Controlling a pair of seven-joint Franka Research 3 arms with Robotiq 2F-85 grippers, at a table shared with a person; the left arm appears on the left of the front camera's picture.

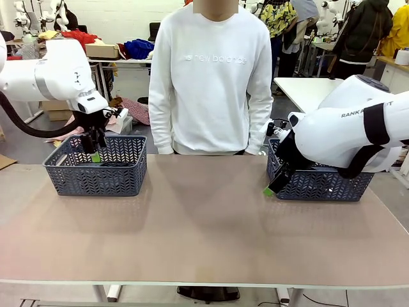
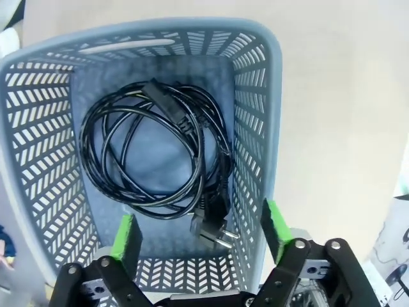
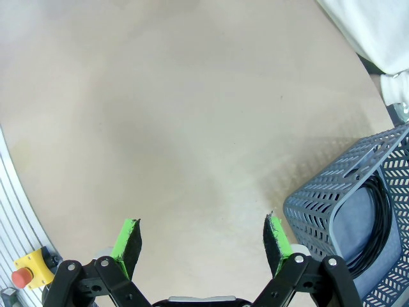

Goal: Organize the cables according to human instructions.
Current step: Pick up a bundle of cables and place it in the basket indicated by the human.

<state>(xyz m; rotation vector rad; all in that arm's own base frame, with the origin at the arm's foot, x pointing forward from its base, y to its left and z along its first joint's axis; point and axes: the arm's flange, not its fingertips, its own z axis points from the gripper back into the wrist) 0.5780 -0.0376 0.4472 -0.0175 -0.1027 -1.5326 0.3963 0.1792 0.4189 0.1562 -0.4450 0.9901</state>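
While a coiled loop of thin black power cord (image 2: 153, 150) lies flat on the floor of the grey perforated plastic basket (image 1: 96, 167) near the table's far left corner, its black plug end (image 2: 214, 227) pointing toward the near wall, the left hand (image 2: 199, 235) hangs just above it with green pads spread wide and nothing between them. A second black cord (image 3: 377, 220) curls inside the matching grey basket (image 1: 319, 181) at the far right edge of the table. The right hand (image 3: 202, 240) is likewise released and empty, poised over the bare beige table (image 1: 204, 224) just beside that basket. A person in a white sweatshirt (image 1: 214, 77) stands at the far edge. Judged from this layout, a deposit into the left basket looks complete; the next move probably calls for lifting the left hand clear of the rim and awaiting the person's next instruction.
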